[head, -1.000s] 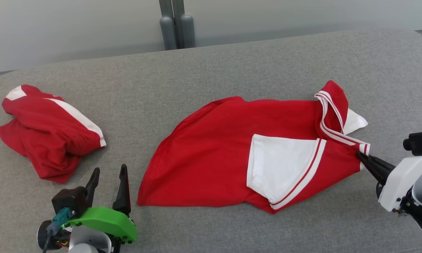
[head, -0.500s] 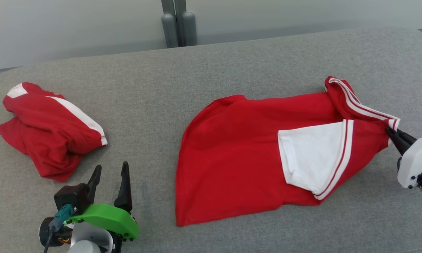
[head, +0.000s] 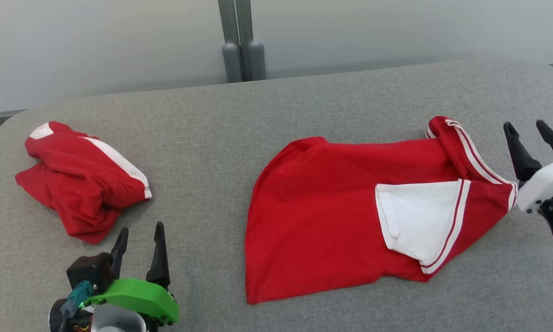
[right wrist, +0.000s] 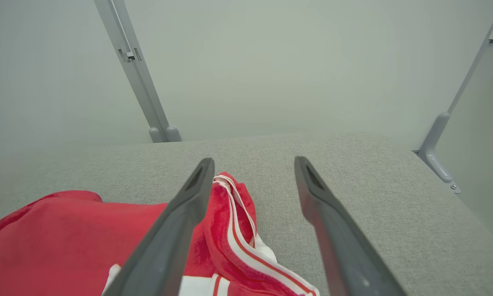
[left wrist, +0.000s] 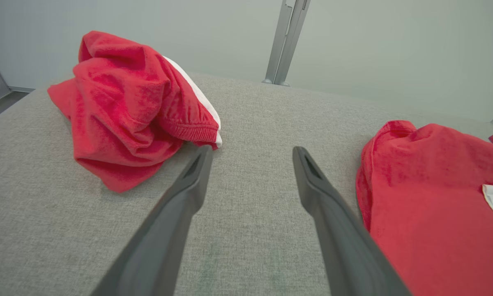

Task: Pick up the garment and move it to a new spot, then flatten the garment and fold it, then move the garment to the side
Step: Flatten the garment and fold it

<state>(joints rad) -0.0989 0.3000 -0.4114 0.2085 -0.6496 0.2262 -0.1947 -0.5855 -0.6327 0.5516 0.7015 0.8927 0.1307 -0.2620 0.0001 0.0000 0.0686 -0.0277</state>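
A red garment (head: 332, 203) with a white panel and white-striped trim lies spread on the grey table (head: 304, 101), right of centre; its striped edge (right wrist: 238, 230) shows in the right wrist view and its left hem (left wrist: 419, 197) in the left wrist view. My right gripper (head: 530, 131) is open at the far right, just beside the garment's right tip, holding nothing. At the lower left stands my left gripper (head: 139, 235), open and empty, between the two garments.
A second red garment (head: 80, 177) with a white stripe lies crumpled at the table's left; it appears large (left wrist: 127, 107) in the left wrist view. A grey post (head: 242, 44) rises behind the table's far edge. The table's rounded right end (right wrist: 435, 181) is near.
My right gripper dragged the garment's corner to the right, then opened and let it go; the garment now lies still. The head camera has shifted slightly. The left gripper has stayed put.
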